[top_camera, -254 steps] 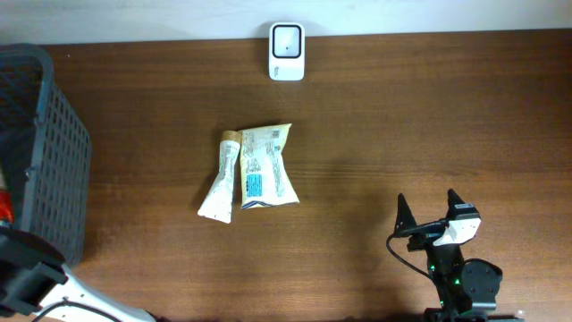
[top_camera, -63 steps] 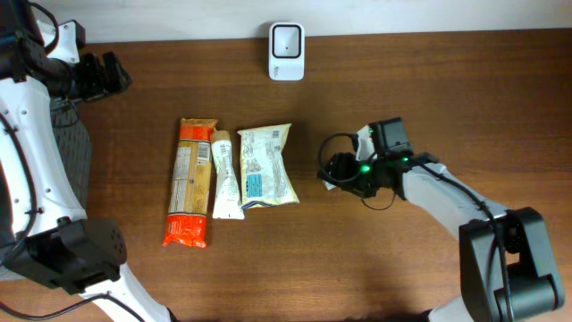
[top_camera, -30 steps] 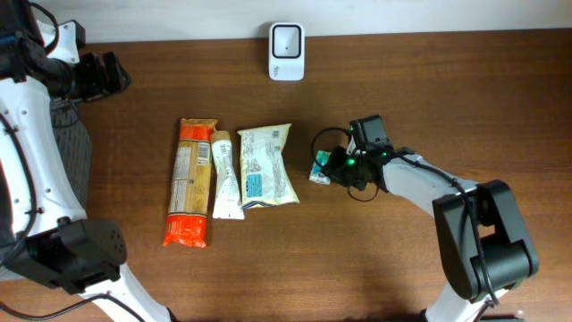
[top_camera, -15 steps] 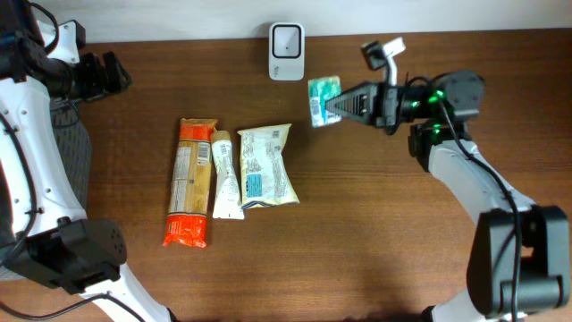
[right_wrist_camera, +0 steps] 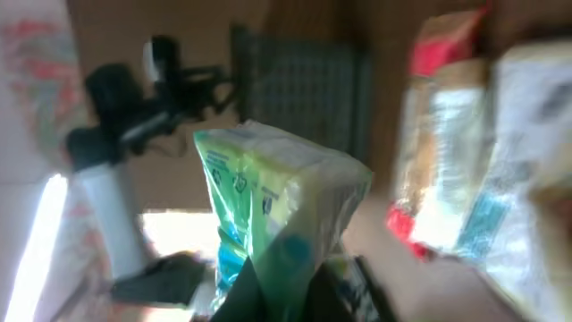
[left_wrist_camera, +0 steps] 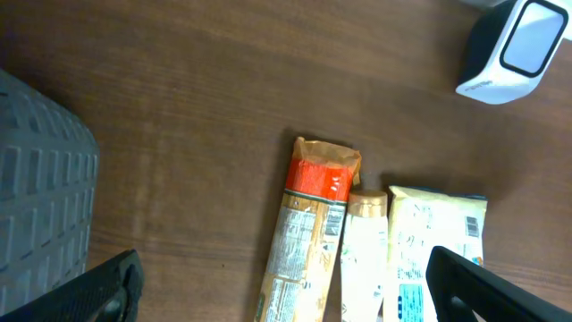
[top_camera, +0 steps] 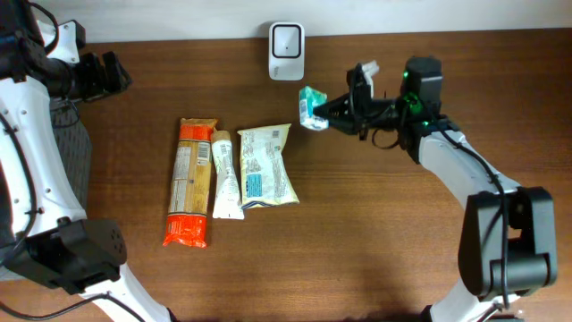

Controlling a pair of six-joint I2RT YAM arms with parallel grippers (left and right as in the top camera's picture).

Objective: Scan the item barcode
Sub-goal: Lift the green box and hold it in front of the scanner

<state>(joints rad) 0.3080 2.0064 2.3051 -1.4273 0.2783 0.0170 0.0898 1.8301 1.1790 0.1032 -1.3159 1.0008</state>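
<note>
While the right gripper (top_camera: 331,111) keeps its fingers clamped on the small green packet (top_camera: 312,106), overhead that packet sits just beside the white scanner (top_camera: 287,39), off its lower right corner, above the worktop (top_camera: 375,233). From the left wrist, the left gripper (left_wrist_camera: 286,290) has its fingers (left_wrist_camera: 460,284) wide apart and empty, well away from the scanner. From the right wrist, blurred, the packet fills the grip. Presenting seems in hand; next, I'd judge, the barcode must face the scanner.

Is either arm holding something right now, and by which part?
Yes. The right arm's jaws pinch a small green packet by the edge nearest the arm. The left arm's jaws are open and empty.
</note>
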